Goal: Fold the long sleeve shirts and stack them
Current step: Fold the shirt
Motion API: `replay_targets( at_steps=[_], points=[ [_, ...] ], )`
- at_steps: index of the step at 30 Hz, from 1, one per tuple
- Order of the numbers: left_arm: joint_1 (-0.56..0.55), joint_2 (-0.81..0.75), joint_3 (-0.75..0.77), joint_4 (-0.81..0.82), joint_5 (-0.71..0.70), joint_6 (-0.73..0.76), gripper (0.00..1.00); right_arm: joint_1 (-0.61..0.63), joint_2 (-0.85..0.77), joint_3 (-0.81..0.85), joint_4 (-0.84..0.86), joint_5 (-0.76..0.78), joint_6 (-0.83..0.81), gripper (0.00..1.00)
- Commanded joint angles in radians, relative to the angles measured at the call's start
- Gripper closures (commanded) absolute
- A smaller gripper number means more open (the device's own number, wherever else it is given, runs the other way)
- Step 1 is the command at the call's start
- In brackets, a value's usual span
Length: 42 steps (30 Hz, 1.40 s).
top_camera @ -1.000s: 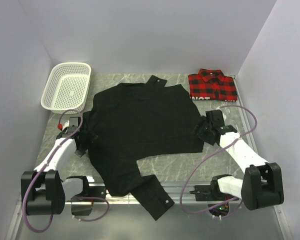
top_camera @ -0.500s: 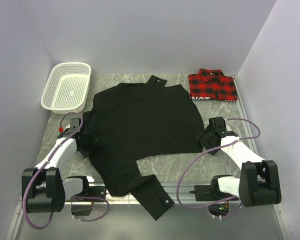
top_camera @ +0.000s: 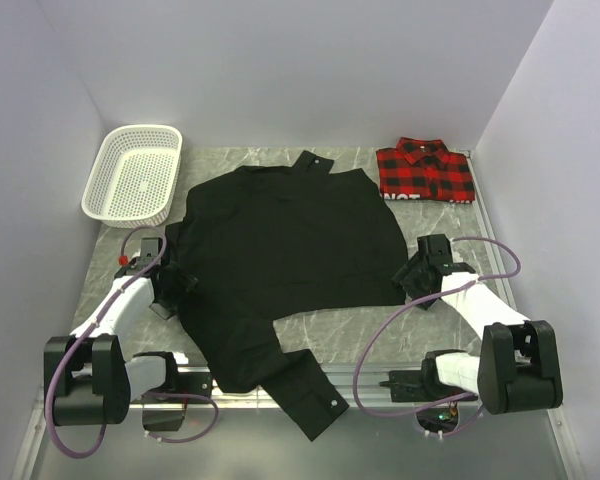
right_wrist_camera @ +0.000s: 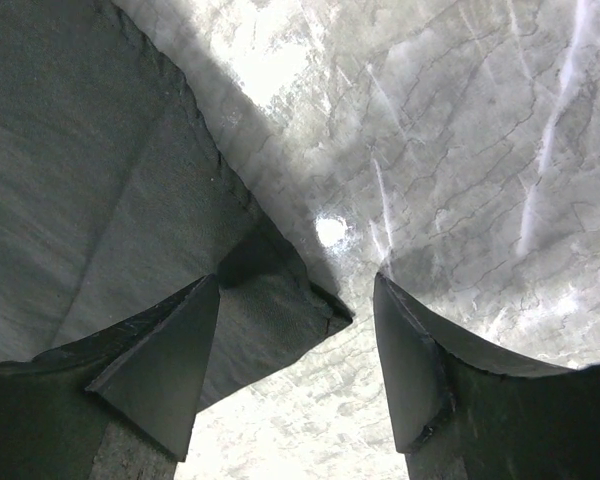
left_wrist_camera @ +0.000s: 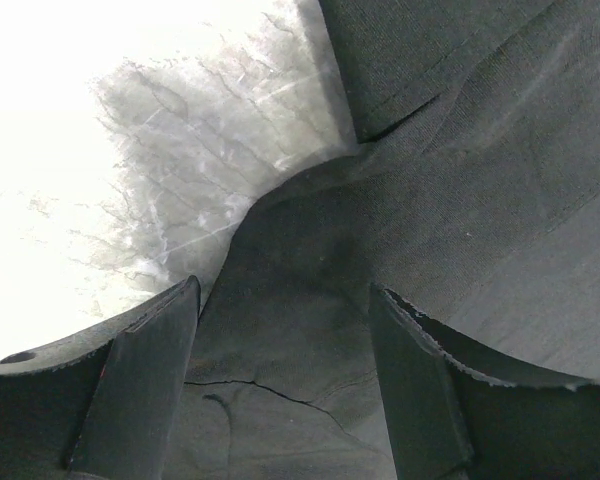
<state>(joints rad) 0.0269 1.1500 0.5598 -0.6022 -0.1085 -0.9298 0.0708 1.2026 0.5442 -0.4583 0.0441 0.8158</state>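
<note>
The black shirt [top_camera: 280, 230] looks soft and limp — best pinched at its side edges, where the left gripper [left_wrist_camera: 283, 290] and right gripper [right_wrist_camera: 298, 280] sit wide open, holding nothing.

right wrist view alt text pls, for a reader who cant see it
A corner of a plain black fabric shirt lies flat on a grey marble-patterned table, pointing into the gap of the right arm's open end effector. One dark finger is over the fabric, the other over bare table; nothing is gripped.
</note>
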Motion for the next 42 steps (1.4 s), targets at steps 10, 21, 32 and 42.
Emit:
replay_targets(
  at_steps=[10, 21, 32, 42],
  points=[
    [0.005, -0.029, 0.002, 0.019, 0.020, 0.003, 0.26, 0.099, 0.061, 0.023, -0.103, 0.016, 0.032, 0.36],
    [0.004, -0.035, -0.029, 0.015, 0.078, -0.035, 0.31, 0.098, 0.048, 0.020, -0.103, 0.019, 0.022, 0.75],
    [0.004, -0.039, -0.014, -0.044, 0.055, -0.067, 0.38, 0.098, 0.072, 0.072, -0.089, -0.032, -0.049, 1.00],
    [0.002, 0.059, 0.060, 0.016, 0.059, 0.005, 0.34, 0.096, 0.123, 0.120, -0.040, -0.089, -0.093, 1.00]
  ],
)
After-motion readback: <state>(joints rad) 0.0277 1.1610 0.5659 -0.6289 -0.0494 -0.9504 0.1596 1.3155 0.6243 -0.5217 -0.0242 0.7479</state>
